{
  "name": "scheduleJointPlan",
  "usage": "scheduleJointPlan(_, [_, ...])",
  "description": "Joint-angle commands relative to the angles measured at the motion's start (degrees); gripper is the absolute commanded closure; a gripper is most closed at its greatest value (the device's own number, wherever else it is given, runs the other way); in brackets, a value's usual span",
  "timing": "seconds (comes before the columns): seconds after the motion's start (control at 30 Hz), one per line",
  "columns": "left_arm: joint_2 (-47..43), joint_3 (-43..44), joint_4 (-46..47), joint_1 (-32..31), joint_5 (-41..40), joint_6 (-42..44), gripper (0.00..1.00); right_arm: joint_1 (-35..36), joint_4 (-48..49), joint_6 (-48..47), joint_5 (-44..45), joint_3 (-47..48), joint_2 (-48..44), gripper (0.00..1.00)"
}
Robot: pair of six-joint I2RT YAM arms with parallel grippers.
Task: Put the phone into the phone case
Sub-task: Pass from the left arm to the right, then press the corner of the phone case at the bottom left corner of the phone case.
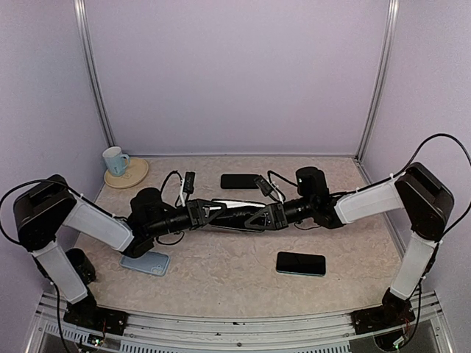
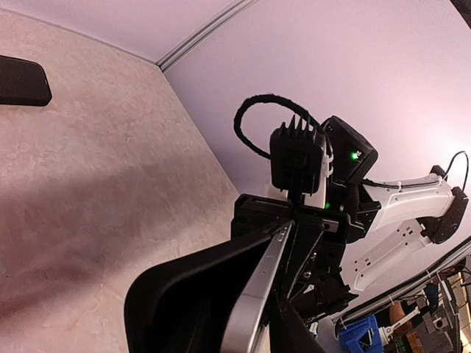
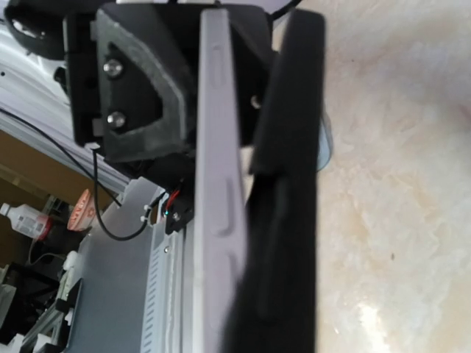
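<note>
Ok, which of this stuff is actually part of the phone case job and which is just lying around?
In the job: phone, black case against it, left gripper, right gripper.
Lying about: mug, coaster, black slab at the back, dark phone, pale blue slab.

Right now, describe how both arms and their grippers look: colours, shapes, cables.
The left arm and right arm match: white link covers between bulky black joint housings, with thin black cables looping from the shoulders. The left gripper and right gripper are black, with wedge-shaped fingers. A green light glows on the right wrist.
</note>
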Motion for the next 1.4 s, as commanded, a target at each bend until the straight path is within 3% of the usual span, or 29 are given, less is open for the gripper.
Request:
scheduleJointPlan(0.0, [-2.9, -0.3, -0.8, 0.7, -1.3, 0.6, 0.72, 0.5, 2.6, -1.8, -0.3, -0.3, -2.0, 1.0])
scheduleJointPlan(0.27, [-5.4, -1.0, -2.6, 1.7, -1.5, 1.6, 0.67, 0.1, 2.6, -2.1, -0.6, -0.6, -2.9, 1.0])
scheduleJointPlan(0.67, [-11.6, -3.2, -9.1, 4.1, -2.9, 5.6, 0.4, -0.5, 2.8, -3.5, -3.0, -1.6, -5.6, 1.0])
scheduleJointPlan(1.0, [-14.0, -4.2, -9.5, 4.4, 1.8, 8.2, 0.23, -0.4, -9.8, -20.1, -5.7, -1.3, -10.5, 1.0])
scheduleJointPlan(1.37, [-13.0, -3.1, -4.2, 3.6, 13.2, 8.1, 0.19, 0.2, -16.2, -28.5, -7.6, -2.0, -12.7, 1.0])
